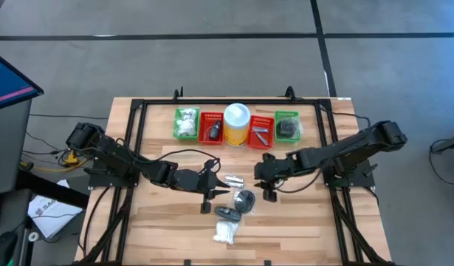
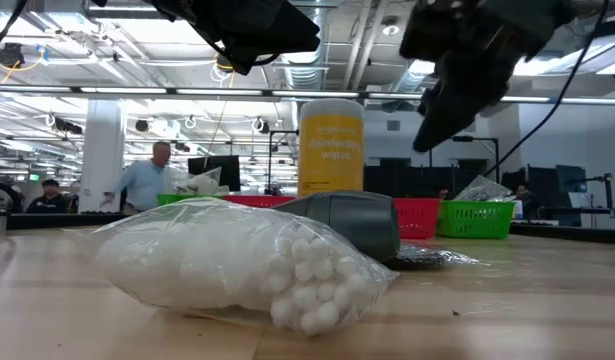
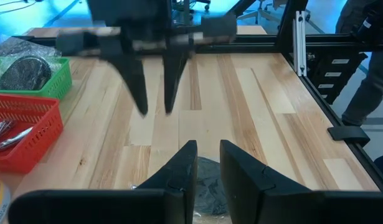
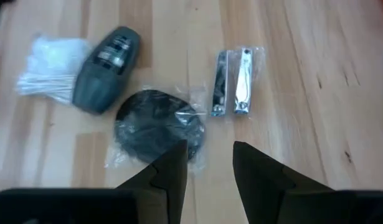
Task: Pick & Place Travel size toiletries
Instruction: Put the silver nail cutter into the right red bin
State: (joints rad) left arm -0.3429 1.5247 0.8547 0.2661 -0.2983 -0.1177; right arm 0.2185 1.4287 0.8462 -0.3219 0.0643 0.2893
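A wooden table (image 1: 308,222) holds two dark robot arms and a scatter of travel toiletries. From table height, a clear bag of white cotton pieces (image 2: 237,265) fills the foreground and hides most of the dark grey roll-on bottle (image 2: 357,220) lying behind it; both grippers are cut off by the upper edge there. The left gripper (image 1: 210,193) hovers left of the loose items, its fingers (image 3: 179,171) a narrow gap apart and holding nothing. The right gripper (image 1: 270,188) hangs above the table right of them, its fingers (image 4: 172,165) parted with nothing between them. Below it lie a dark round disc in a clear wrapper (image 4: 157,127) and, just beside that, wrapped nail clippers (image 4: 233,82). Along the far side stands a row: a green basket (image 1: 186,123) of white bundles, a red basket (image 1: 211,128) with a dark item too small to identify, a yellow wipes canister (image 1: 237,124), a red basket (image 1: 261,132) with silvery pieces, and a green basket (image 1: 287,125) with a dark disc. People show in the blurred room beyond.
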